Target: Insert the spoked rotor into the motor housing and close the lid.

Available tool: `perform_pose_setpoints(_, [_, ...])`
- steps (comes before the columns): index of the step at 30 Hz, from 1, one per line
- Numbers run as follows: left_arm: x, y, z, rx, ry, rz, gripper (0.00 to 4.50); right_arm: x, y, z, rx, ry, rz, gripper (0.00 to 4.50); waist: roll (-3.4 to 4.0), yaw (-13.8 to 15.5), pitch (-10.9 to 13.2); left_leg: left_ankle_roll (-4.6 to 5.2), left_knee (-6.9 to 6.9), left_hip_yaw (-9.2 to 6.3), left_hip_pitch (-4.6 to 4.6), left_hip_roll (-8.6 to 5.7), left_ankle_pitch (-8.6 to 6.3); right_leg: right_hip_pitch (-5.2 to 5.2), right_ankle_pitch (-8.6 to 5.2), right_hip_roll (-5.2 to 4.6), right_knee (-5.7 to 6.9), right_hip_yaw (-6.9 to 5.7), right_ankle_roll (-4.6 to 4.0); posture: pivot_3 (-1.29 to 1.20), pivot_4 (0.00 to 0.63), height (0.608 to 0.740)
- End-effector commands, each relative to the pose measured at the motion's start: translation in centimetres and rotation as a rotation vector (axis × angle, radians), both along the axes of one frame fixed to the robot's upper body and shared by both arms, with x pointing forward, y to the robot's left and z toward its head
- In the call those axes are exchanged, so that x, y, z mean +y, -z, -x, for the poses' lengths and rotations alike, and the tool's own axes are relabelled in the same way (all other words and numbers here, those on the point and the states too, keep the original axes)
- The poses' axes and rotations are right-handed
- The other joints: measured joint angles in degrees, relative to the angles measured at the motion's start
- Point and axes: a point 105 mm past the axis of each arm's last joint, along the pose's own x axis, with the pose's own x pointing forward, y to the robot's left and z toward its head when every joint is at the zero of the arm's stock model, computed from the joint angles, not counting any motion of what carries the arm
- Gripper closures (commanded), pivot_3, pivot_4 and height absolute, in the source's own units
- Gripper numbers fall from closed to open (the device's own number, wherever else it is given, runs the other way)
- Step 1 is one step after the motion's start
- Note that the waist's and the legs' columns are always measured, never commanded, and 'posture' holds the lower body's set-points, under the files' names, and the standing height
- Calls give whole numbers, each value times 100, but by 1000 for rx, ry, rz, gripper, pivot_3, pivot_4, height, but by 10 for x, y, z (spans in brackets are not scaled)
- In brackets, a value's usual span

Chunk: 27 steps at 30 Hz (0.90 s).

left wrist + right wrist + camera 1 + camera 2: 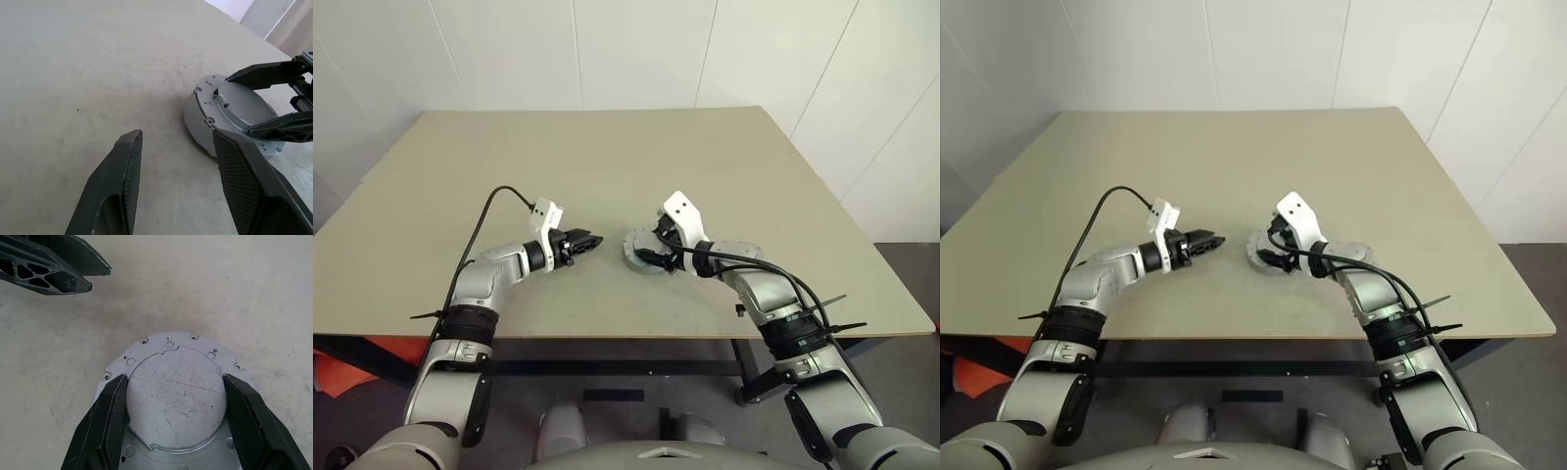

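1. The task looks close to finished. The lid [176,396], a flat silver-grey round metal disc, already sits on top of the motor housing [198,115], a short round pale-grey metal body with a flanged rim. I judge the spoked rotor to be inside, since it lies nowhere on the bench; I can't see it.
2. The housing stands near the front edge of the matte beige bench [607,157], about midway along it.
3. The right claw [173,391] has its two black fingers set on either side of the lid's raised centre, touching or nearly so; whether it presses I can't tell.
4. The left claw [178,159] hangs half open and empty, just beside the housing.
5. What remains, I'd guess: seating the lid flush and letting go.
6. The lid is scuffed with fine scratches, its rim dotted with small holes. The finger pads are cross-hatched rubber.
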Motion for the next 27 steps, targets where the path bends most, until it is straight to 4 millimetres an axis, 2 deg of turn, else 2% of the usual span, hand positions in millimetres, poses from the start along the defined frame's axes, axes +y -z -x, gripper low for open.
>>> perform_pose_setpoints(1, [-18, -20, -4, 22, 32, 102, 2068, -17, 23, 3, 70, 44, 73, 1556, 0, 5, 0, 4, 2, 0, 0, 0, -3, 2, 0, 0, 0, 0, 0, 0, 0, 740])
perform_pose_setpoints(3, [-26, -23, -8, 74, 26, 163, 2068, -16, 23, 3, 70, 44, 73, 1556, 0, 5, 0, 9, 6, 0, 0, 0, -5, 3, 0, -1, 0, 0, 0, 0, 0, 740])
perform_pose_setpoints(5, [-35, -18, -12, 135, 20, 190, 2471, -16, 23, 3, 70, 44, 72, 1556, 0, 8, 0, 11, 6, 0, 1, 0, -6, 5, 0, 0, 1, -1, 0, 0, 0, 740])
perform_pose_setpoints(11, [-49, -5, -15, 219, 19, 207, 4437, -17, 22, 4, 68, 55, 69, 1556, 0, 3, -1, 12, 4, 0, -4, -1, -7, 11, -3, 0, -5, -1, 5, 0, 0, 740])
perform_pose_setpoints(14, [-58, 3, -15, 253, 33, 199, 4473, -17, 22, 5, 68, 63, 67, 1556, -1, 22, -2, 13, 5, 0, -3, -2, -8, 12, -3, 0, -6, -1, 5, 0, 0, 740])
perform_pose_setpoints(19, [-70, 4, -13, 270, 69, 180, 4473, -17, 21, 5, 65, 69, 64, 1556, -1, 37, -2, 24, 5, -1, 2, -7, -14, 26, -12, -6, -8, -1, 20, 0, 0, 740])
perform_pose_setpoints(27, [-62, 26, -8, 305, 53, 53, 4473, -18, 18, 4, 64, 85, 47, 1556, 0, 76, -6, 25, 3, -1, 18, -6, -15, 40, -28, -6, -8, -1, 47, 0, 0, 740])
